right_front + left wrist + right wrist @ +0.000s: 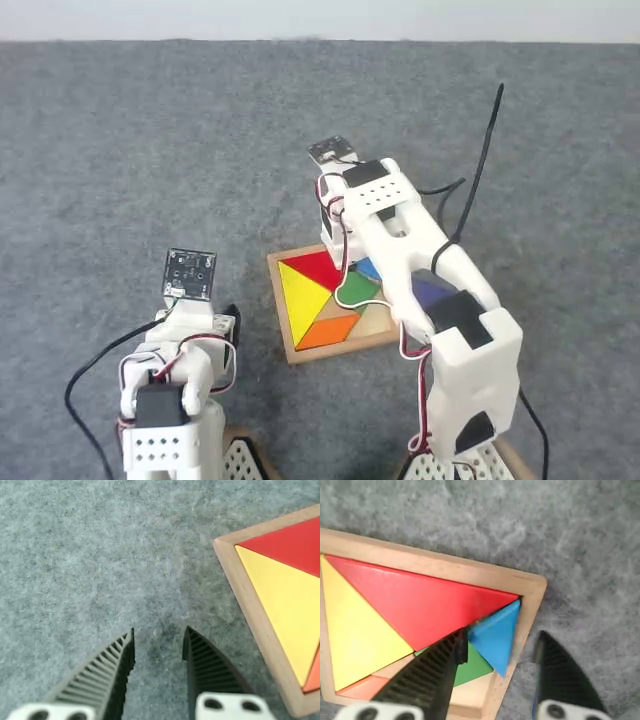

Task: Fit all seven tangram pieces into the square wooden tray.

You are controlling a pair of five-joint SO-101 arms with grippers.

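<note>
While the right claw (pixel 501 634) hangs wide open and empty astride the small blue wooden triangle (pixel 492 627) in a corner of the square wooden tray (pixel 470 570), press gently; the piece looks not fully seated. Left claw (pixel 159 630) open, empty, over grey felt desk (pixel 75 555) beside the tray.

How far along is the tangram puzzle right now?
Done: red, yellow, orange, green and blue pieces lie in the tray. In hand: nothing; the right gripper is open astride the blue, the left gripper open over the mat. Left: bare wood shows by the green, so pieces remain to fit.
</note>
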